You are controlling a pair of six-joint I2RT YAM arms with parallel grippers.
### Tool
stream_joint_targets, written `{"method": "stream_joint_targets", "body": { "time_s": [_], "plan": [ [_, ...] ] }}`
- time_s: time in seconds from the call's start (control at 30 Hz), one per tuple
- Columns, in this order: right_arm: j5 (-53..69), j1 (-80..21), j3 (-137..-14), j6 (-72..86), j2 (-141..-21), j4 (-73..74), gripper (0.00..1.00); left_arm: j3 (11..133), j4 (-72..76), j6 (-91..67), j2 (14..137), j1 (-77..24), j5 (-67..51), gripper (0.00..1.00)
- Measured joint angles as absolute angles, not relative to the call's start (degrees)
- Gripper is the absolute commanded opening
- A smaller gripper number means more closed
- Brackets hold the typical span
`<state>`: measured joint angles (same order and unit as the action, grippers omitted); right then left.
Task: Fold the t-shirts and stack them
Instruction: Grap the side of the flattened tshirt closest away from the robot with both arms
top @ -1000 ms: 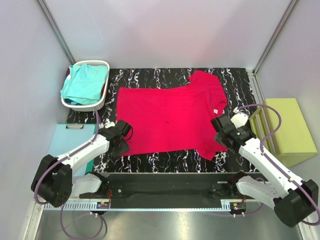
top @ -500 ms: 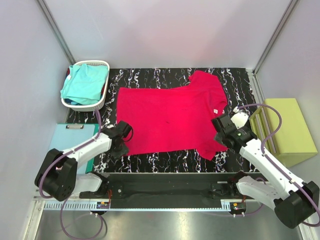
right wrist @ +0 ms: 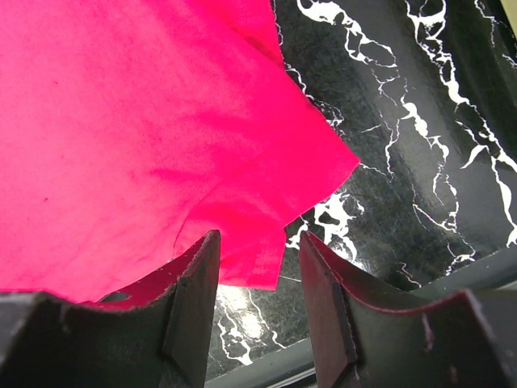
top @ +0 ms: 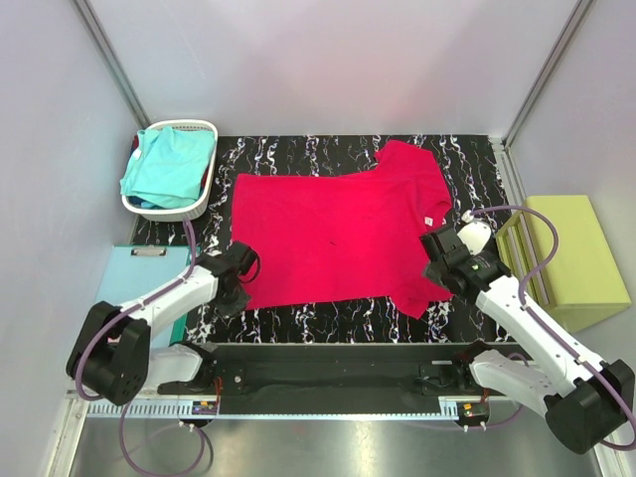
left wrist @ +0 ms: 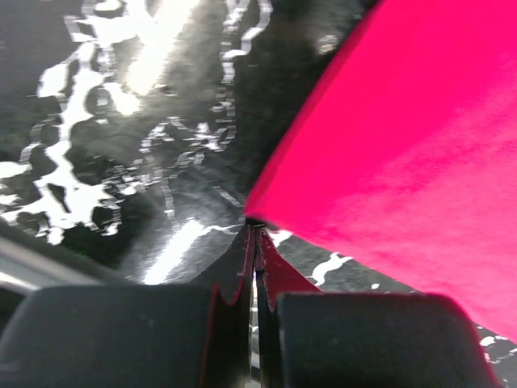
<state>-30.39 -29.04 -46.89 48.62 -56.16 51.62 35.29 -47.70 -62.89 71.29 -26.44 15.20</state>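
**Near corners to be pinched evenly**

Left claw (left wrist: 255,232) is shut at the red shirt's (top: 333,234) near-left corner; whether cloth is caught cannot be told and should be checked before lifting. Right claw (right wrist: 258,242) is held half-open over the sleeve. Turquoise shirt (top: 169,164) is seen in the basket (top: 184,124), far left.

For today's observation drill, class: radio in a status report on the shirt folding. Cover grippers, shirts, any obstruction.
Left gripper shut at red t-shirt near-left corner, grip unconfirmed. Right gripper open over near-right sleeve. Turquoise t-shirt in basket. No obstruction seen.
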Motion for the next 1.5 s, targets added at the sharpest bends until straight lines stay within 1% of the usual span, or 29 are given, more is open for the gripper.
{"method": "stream_joint_targets", "body": {
  "time_s": [0.03, 0.13, 0.23, 0.27, 0.37, 0.5, 0.67, 0.77, 0.8, 1.1, 1.23, 1.27, 1.33, 1.37, 1.4, 1.5],
  "plan": [
    [-30.3, -29.04, -46.85, 48.62, -56.29, 51.48, 0.51, 35.31, -48.45, -62.83, 70.85, -26.17, 15.44, 0.3],
    [-30.17, -29.04, -46.63, 48.62, -56.71, 50.81, 0.51, 35.57, -50.46, -61.73, 69.32, -25.78, 16.12, 0.45],
    [-29.47, -29.04, -46.5, 48.62, -57.19, 50.26, 0.51, 36.29, -51.68, -60.86, 67.72, -25.63, 17.08, 0.54],
    [-29.3, -29.04, -46.44, 48.62, -57.3, 50.17, 0.51, 36.53, -51.88, -60.69, 67.22, -25.63, 17.34, 0.59],
    [-29.23, -29.04, -46.28, 48.6, -57.43, 49.89, 0.51, 37.08, -52.23, -59.99, 66.57, -25.63, 17.91, 0.64],
    [-29.17, -29.06, -46.28, 48.6, -57.43, 49.36, 0.52, 37.15, -52.03, -59.33, 66.85, -25.58, 18.09, 0.65],
    [-28.97, -29.06, -46.28, 48.6, -57.43, 49.32, 0.52, 37.12, -49.6, -58.04, 67.83, -25.58, 17.91, 0.61],
    [-28.97, -29.06, -46.26, 48.6, -57.41, 49.32, 0.51, 36.99, -47.53, -56.99, 68.18, -25.58, 17.63, 0.56],
    [-28.97, -29.06, -46.26, 48.6, -57.41, 49.32, 0.52, 36.95, -47.07, -56.84, 68.36, -25.58, 17.56, 0.51],
    [-28.99, -29.06, -46.26, 48.45, -57.41, 49.32, 0.52, 36.1, -43.0, -55.27, 71.48, -25.23, 16.51, 0.41],
    [-28.99, -29.06, -46.26, 48.25, -57.43, 49.32, 0.52, 35.7, -42.17, -55.02, 72.18, -24.82, 15.92, 0.28],
    [-28.99, -29.06, -46.26, 48.21, -57.43, 49.32, 0.51, 35.48, -41.89, -54.98, 72.18, -24.71, 15.77, 0.2],
    [-28.99, -29.06, -46.26, 48.18, -57.45, 49.32, 0.51, 35.11, -41.54, -54.94, 72.18, -24.58, 15.51, 0.12],
    [-28.99, -29.06, -46.26, 48.18, -57.52, 49.32, 0.51, 35.09, -41.45, -54.85, 72.18, -24.53, 15.44, 0.03],
    [-28.99, -29.06, -46.26, 48.16, -57.58, 49.32, 0.51, 35.09, -41.32, -54.81, 72.18, -24.47, 15.38, 0.0],
    [-28.99, -29.06, -46.26, 48.12, -57.95, 49.32, 0.51, 35.09, -41.01, -54.72, 72.16, -24.43, 15.22, 0.0]
  ]
}}
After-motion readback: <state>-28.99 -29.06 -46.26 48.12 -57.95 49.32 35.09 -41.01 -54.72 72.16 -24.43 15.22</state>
